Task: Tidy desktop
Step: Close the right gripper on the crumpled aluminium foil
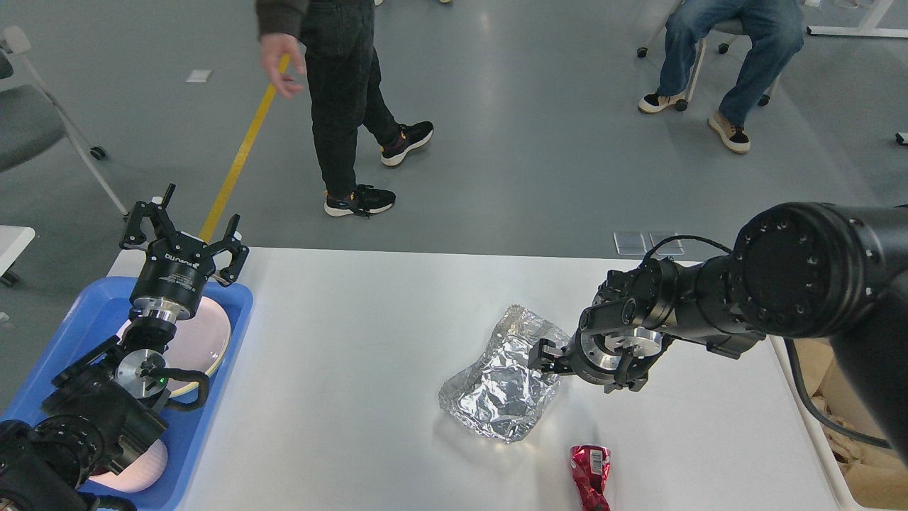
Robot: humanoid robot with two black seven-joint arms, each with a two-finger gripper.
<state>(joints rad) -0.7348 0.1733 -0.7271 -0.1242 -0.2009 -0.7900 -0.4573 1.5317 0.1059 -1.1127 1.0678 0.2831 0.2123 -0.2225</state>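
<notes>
The desktop (355,369) is a large white table top. On it lies a crumpled sheet of silver foil (500,387), with a crushed red wrapper (591,474) near the front edge. My right gripper (583,367) points down at the foil's right edge. I see it from behind, with its fingers spread to either side of the wrist; one finger (543,353) overlaps the foil's rim. It looks open and holds nothing. My left gripper (181,228) points forward, level and open, above the far end of the blue tray, also holding nothing.
A blue tray (237,292) at the left edge holds pink plates (207,339), partly hidden by my left arm. A cream bin (826,433) with brown paper stands off the table's right side. One person walks and another sits on a chair beyond the table.
</notes>
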